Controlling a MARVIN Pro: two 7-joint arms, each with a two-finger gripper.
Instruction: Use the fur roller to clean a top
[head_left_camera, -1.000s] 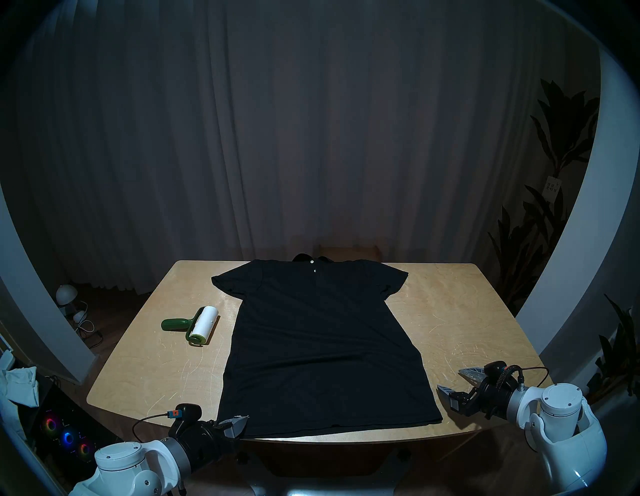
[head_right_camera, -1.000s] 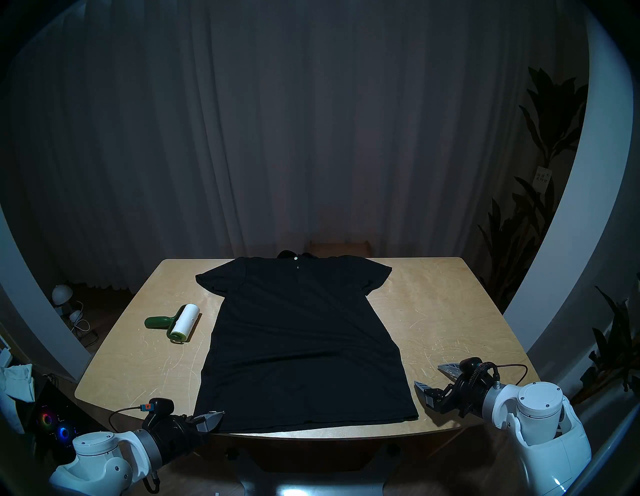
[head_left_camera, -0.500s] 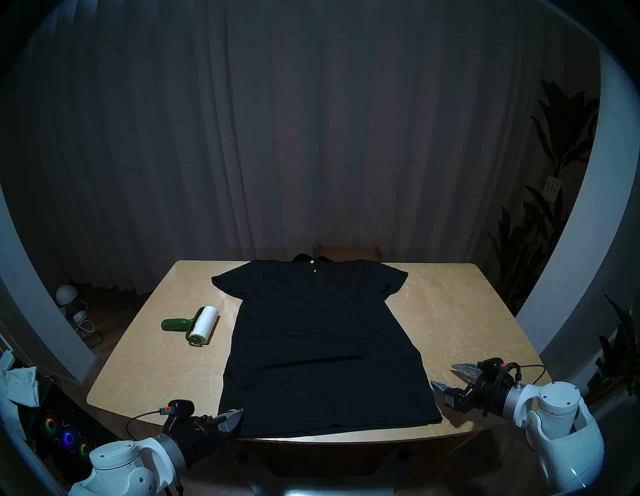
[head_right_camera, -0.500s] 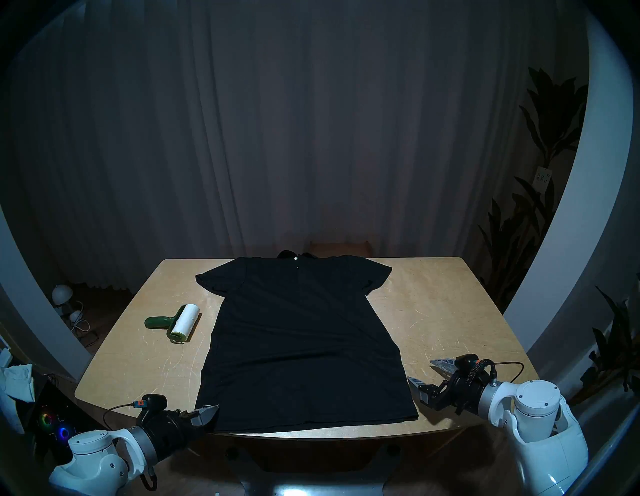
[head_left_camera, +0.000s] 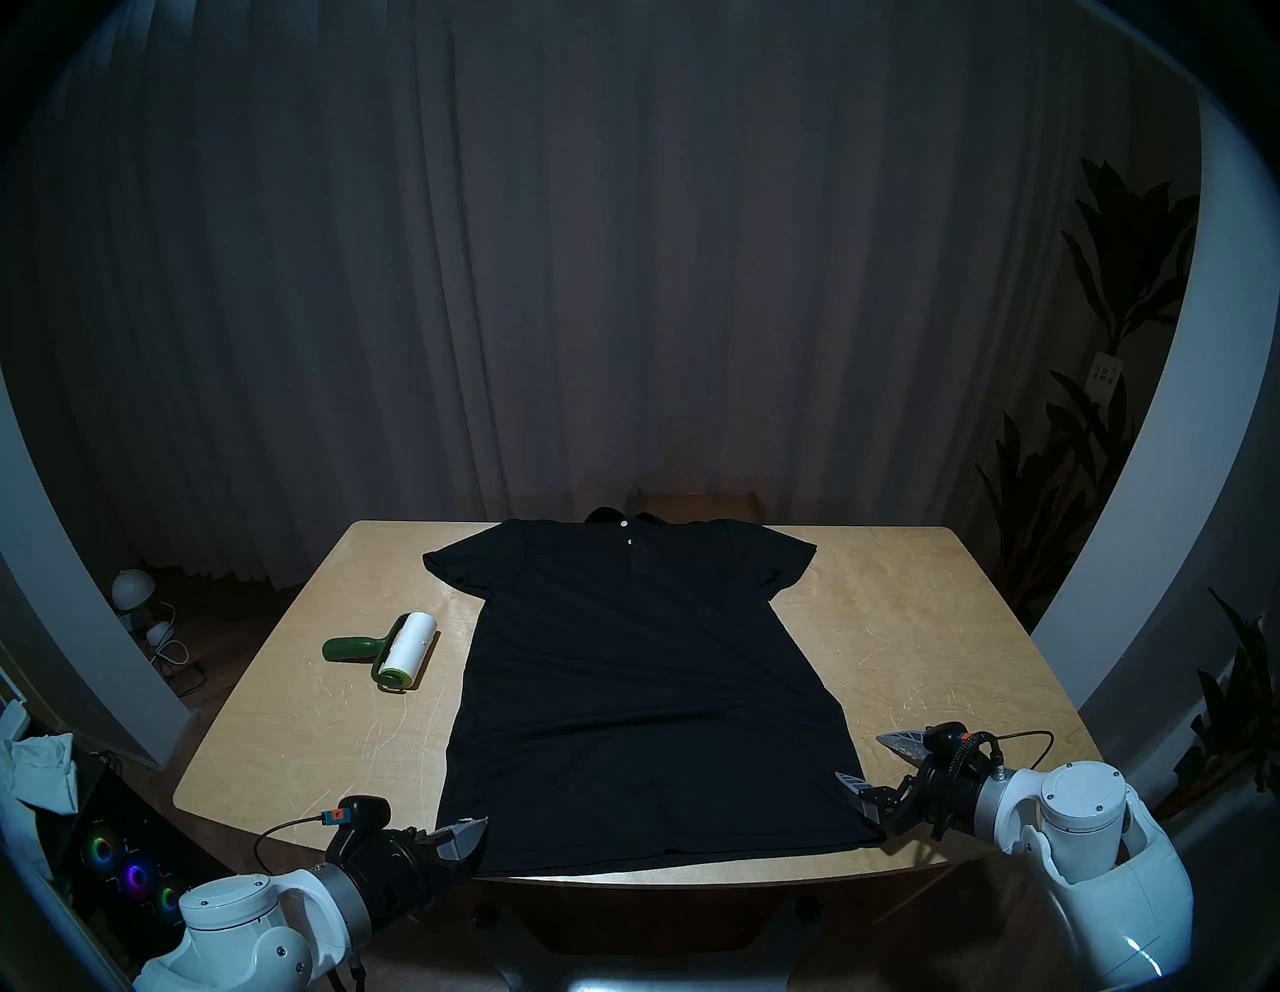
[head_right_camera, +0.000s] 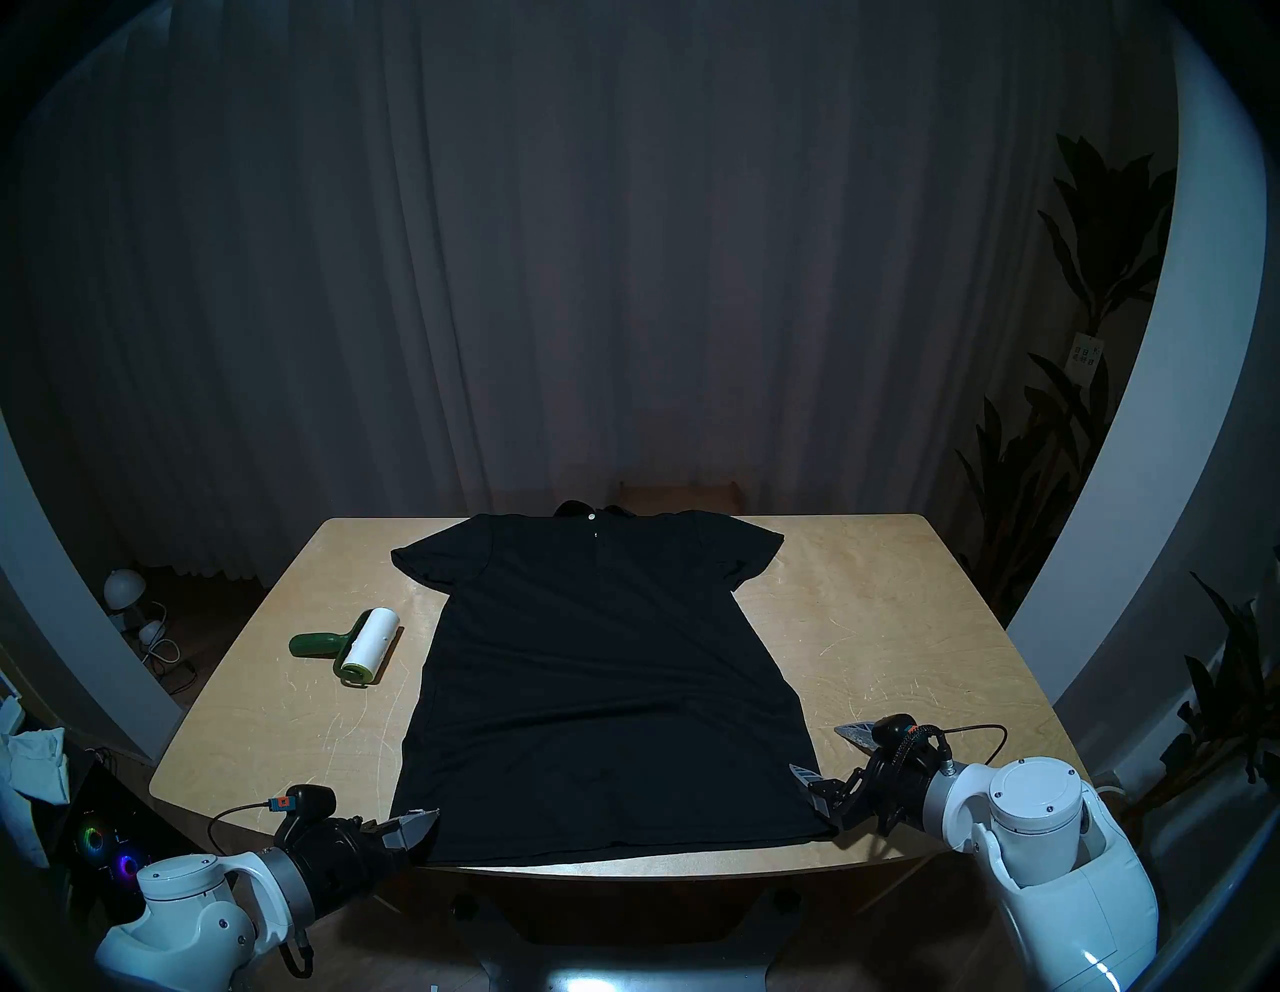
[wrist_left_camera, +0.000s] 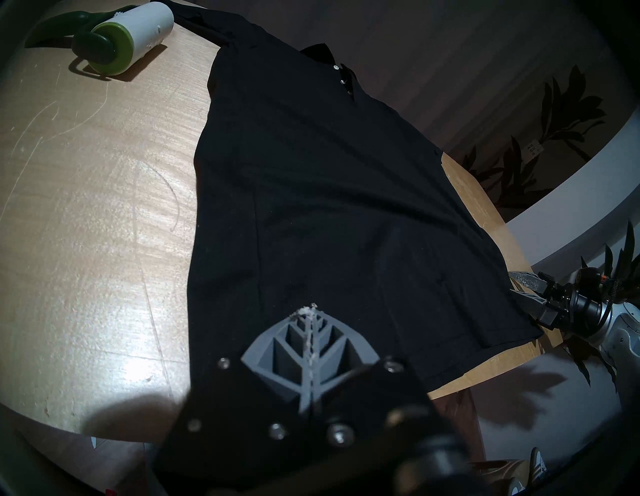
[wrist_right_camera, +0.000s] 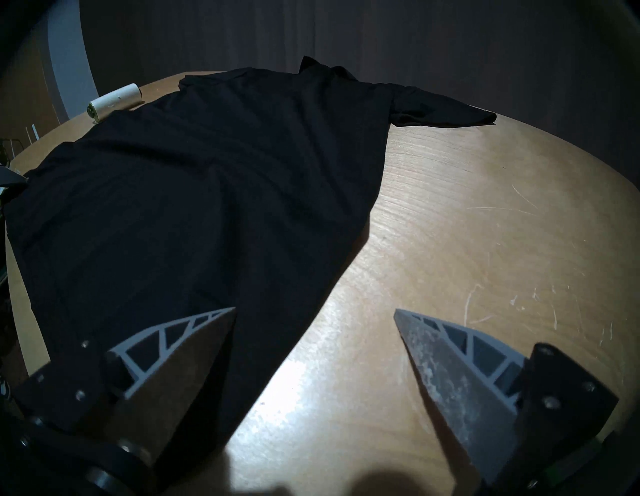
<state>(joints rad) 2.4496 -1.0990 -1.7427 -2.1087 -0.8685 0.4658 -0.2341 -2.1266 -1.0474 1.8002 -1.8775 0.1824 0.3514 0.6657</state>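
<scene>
The top is a black short-sleeved shirt spread flat on the wooden table, neck at the far edge. The fur roller, a white roll with a green handle, lies on the table left of it, untouched. My left gripper is shut and empty, its tip over the shirt's near left hem corner. My right gripper is open at the near right hem. In the right wrist view one finger is over the cloth and the other is over bare wood.
A white cloth pile and a computer with coloured fans stand off the table at the left. A lamp is on the floor. Plants fill the right. Dark curtains hang behind.
My right gripper has moved left, from the bare table to the shirt's near right edge. My left gripper drew back slightly to the left, then held still. The roller has not moved.
</scene>
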